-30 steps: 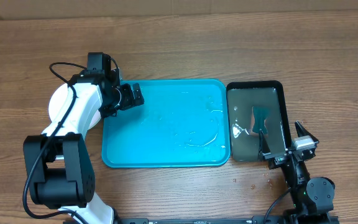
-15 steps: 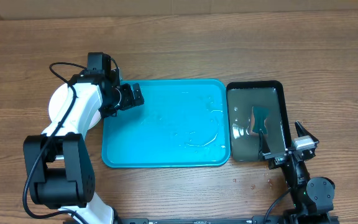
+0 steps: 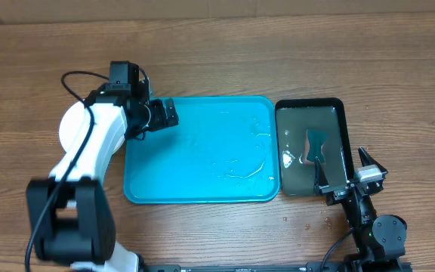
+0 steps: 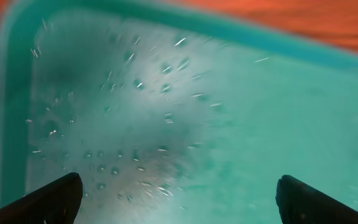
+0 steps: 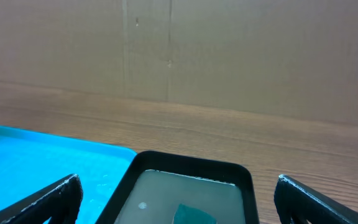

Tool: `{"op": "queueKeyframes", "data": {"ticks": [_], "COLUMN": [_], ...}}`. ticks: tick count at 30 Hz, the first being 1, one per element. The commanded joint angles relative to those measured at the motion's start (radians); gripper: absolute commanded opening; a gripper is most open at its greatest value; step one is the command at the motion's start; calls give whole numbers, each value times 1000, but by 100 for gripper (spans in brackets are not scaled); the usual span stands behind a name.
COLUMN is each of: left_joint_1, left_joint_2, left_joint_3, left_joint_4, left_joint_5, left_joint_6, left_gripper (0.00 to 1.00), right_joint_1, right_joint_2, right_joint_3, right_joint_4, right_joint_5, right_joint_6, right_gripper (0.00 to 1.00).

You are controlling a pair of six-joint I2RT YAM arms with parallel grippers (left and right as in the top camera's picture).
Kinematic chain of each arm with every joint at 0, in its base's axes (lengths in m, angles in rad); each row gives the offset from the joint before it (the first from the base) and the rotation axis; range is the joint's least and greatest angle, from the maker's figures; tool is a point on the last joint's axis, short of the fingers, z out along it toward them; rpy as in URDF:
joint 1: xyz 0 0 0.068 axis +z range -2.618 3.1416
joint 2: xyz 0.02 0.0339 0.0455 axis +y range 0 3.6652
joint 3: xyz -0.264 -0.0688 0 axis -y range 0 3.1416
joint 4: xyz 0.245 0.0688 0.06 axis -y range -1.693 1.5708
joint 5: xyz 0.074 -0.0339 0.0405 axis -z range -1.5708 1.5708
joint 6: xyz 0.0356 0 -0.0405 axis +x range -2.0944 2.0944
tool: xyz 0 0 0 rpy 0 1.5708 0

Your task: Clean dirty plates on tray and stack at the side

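Left pincer [image 3: 169,113] nudged upward, spread wide, empty, above turquoise tray [image 3: 202,174] beaded with droplets, right pincer [image 3: 345,172] parted, empty.

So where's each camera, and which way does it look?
Overhead: above the table, looking straight down; both arms show, left gripper over the blue tray, right gripper at the black tray.
Left wrist: on the left arm, looking down into the wet blue tray; its fingertips show.
Right wrist: on the right arm, looking across the black tray at a cardboard wall; fingertips show.
All three see the blue tray.
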Motion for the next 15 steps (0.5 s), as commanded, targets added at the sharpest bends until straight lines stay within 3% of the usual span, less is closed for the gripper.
{"op": "queueKeyframes", "data": {"ticks": [1,15], "left_joint_1": [-6,-6], "left_joint_2": [-173,-768], "left_joint_3": [-2,-6], "left_joint_4": [4,4], "left_joint_5": [-7,-7], "left_joint_6": [16,16], "left_gripper": [100,100], "right_joint_1": [5,5], "right_joint_2": [-10,-10], "right_joint_3": [-10,-10], "right_joint_4": [3,3], "right_joint_5": [2,2], "right_joint_6": [-8,-8], "right_gripper": [100,100]}}
